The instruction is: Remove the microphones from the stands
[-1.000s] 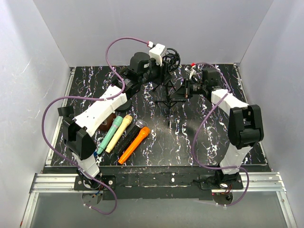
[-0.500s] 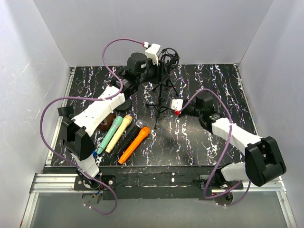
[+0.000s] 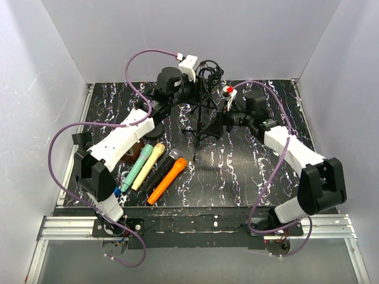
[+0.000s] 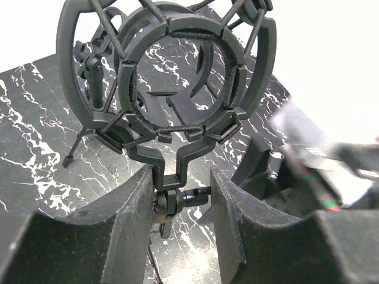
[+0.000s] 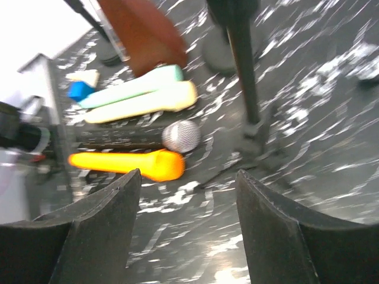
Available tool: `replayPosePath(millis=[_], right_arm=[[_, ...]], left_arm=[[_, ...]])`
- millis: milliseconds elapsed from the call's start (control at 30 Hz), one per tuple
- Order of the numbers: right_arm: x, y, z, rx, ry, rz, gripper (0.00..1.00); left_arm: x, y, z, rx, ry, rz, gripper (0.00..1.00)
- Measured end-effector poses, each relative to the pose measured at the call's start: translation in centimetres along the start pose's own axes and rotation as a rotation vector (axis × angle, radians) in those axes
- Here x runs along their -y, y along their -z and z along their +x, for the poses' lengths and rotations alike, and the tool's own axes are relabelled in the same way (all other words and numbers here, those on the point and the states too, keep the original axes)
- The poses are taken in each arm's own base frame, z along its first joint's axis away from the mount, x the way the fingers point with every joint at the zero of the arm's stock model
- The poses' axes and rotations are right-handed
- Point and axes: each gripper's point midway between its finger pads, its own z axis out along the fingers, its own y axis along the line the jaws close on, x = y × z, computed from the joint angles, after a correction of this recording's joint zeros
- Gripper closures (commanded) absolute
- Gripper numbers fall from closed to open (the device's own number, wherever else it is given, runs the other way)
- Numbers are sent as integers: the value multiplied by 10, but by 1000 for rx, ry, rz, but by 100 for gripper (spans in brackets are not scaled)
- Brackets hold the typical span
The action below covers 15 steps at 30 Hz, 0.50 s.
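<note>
Left wrist: stand in left hand

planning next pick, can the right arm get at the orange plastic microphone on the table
Probably yes: the right gripper is open and empty, the orange plastic microphone lies uncovered ahead, though the black tripod stand sits close beside the path.

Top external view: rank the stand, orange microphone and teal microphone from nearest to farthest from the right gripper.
1. stand, just left of the right gripper.
2. orange microphone, nearer the bases, rightmost in the row.
3. teal microphone, leftmost in the row.
</note>
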Motion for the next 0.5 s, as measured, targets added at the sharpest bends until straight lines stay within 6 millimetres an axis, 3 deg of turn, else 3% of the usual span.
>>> replayPosePath(millis=[100,200,500], right_arm=[[-9,-10,26,-57,-271,-56,26],[-9,-18,39,-94,-433,-68,29],[16,-34,42,-109,-646,-26,34]], left_arm=[[-1,1,-1,3,1,-8,100],[-2,4,-1,3,4,-14,100],[-2,14,1,-8,1,-25,100]])
